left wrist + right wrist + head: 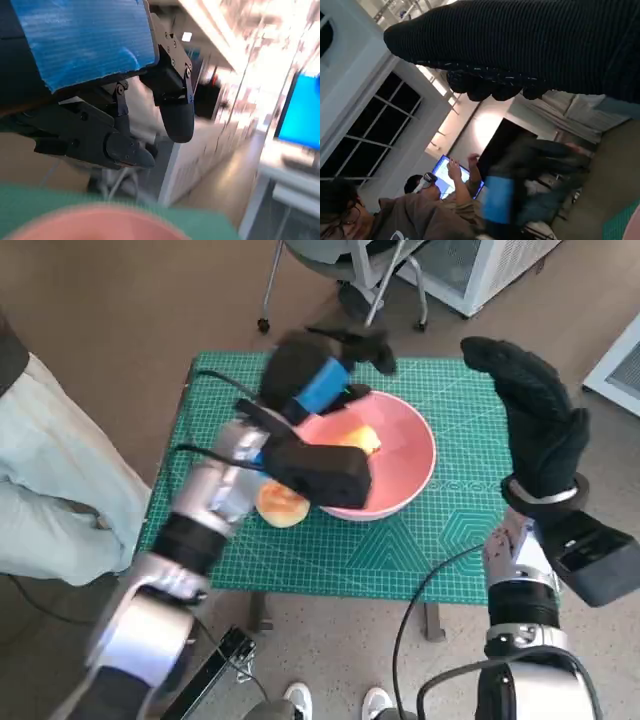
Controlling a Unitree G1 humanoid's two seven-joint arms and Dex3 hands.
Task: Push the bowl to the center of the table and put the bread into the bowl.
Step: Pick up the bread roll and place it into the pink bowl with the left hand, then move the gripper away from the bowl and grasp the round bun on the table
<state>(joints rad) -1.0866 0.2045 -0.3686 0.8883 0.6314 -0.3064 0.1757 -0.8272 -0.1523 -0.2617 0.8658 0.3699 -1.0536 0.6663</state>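
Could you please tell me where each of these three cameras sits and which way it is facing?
Head view: on the robot's head, looking steeply down at the green table, pink bowl, both forearms and hands.
Left wrist view: behind the left hand, looking out across the bowl's rim into the room.
Right wrist view: behind the right hand, aimed out at people and a screen.
Shared: the left hand's blue tape appears in all three; the bowl in head and left wrist views.

Looks like a lab or office space — rolling chair (340, 260) behind the green cutting mat (450, 530), glowing monitors (300, 115), and a person (395, 215) at a screen.
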